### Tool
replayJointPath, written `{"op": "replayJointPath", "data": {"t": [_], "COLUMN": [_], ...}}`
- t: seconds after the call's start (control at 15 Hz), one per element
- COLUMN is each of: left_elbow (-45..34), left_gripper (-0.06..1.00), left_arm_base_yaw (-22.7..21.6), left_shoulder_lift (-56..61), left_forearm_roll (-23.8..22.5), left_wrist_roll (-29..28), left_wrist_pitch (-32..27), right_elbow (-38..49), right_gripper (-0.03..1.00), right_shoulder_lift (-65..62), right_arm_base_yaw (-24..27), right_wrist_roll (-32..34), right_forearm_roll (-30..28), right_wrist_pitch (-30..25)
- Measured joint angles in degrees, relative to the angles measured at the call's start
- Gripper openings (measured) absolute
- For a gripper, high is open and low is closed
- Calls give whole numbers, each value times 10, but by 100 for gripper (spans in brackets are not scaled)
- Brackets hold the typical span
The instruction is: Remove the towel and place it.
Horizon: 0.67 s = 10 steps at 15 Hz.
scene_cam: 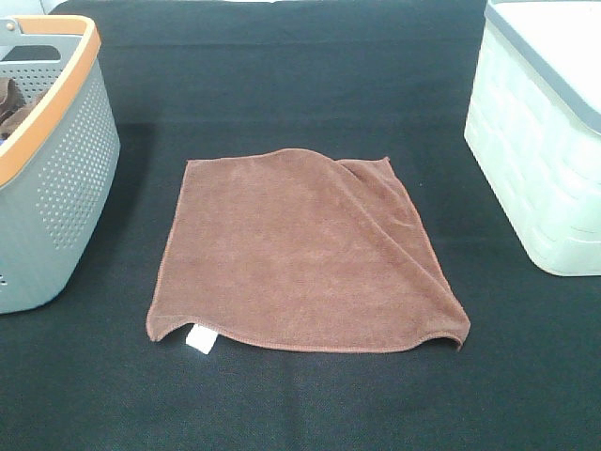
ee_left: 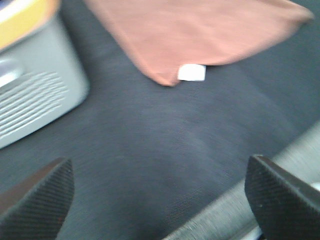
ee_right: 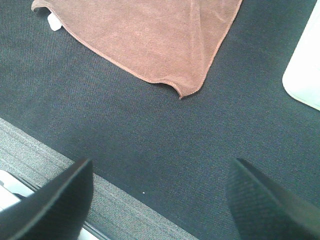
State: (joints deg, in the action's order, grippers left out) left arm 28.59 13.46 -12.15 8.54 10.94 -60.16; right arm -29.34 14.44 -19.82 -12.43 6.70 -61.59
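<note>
Reddish-brown microfibre, the towel (scene_cam: 300,258) lies spread nearly flat on the black table cover (scene_cam: 310,85), between the grey perforated basket (scene_cam: 66,188) on my left and the white bin (scene_cam: 540,160) on my right, well apart from both. Its right edge is folded over along a diagonal, and a small white tag (scene_cam: 198,339) sticks out at the near left corner. I have both arms back near the table's front edge: the left gripper (ee_left: 160,200) and the right gripper (ee_right: 160,200) each have their fingers spread wide with nothing between them, well short of the cloth. If I judge it right, the towel is already out and laid down, so what remains is tidying: I would pinch the near right corner (ee_right: 182,92), which curls up slightly, and draw it outward to flatten the fold. Nothing blocks either reach; more brown cloth (scene_cam: 11,108) sits bunched inside the basket, which I should leave alone.
</note>
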Motion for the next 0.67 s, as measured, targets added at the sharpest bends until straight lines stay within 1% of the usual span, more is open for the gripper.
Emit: {"op": "replayJointPath", "data": {"t": [0.07,0.13,0.2,0.27,0.4,0.6,0.67], "left_elbow": [0,0,0,0,0,0,0], "left_gripper": [88,88,88,88,88,88,88], "left_arm_base_yaw": [-52,-91,-127,-145,-151,-149,-139], "left_shoulder_lift": [8,19,39,61,115,124,124], "left_forearm_roll": [0,0,0,0,0,0,0], "left_wrist_roll": [0,0,0,0,0,0,0], "left_wrist_pitch": [0,0,0,0,0,0,0], "right_elbow": [0,1,1,2,2,2,2], "right_gripper": [71,71,71,71,71,71,71], "right_shoulder_lift": [-3,-11,-23,-38,-89,-120,-142], "right_arm_base_yaw": [17,48,83,107,135,142,143], "right_wrist_roll": [0,0,0,0,1,1,1], "right_forearm_roll": [1,3,3,3,4,5,5], "right_wrist_pitch": [0,1,2,2,2,1,1]}}
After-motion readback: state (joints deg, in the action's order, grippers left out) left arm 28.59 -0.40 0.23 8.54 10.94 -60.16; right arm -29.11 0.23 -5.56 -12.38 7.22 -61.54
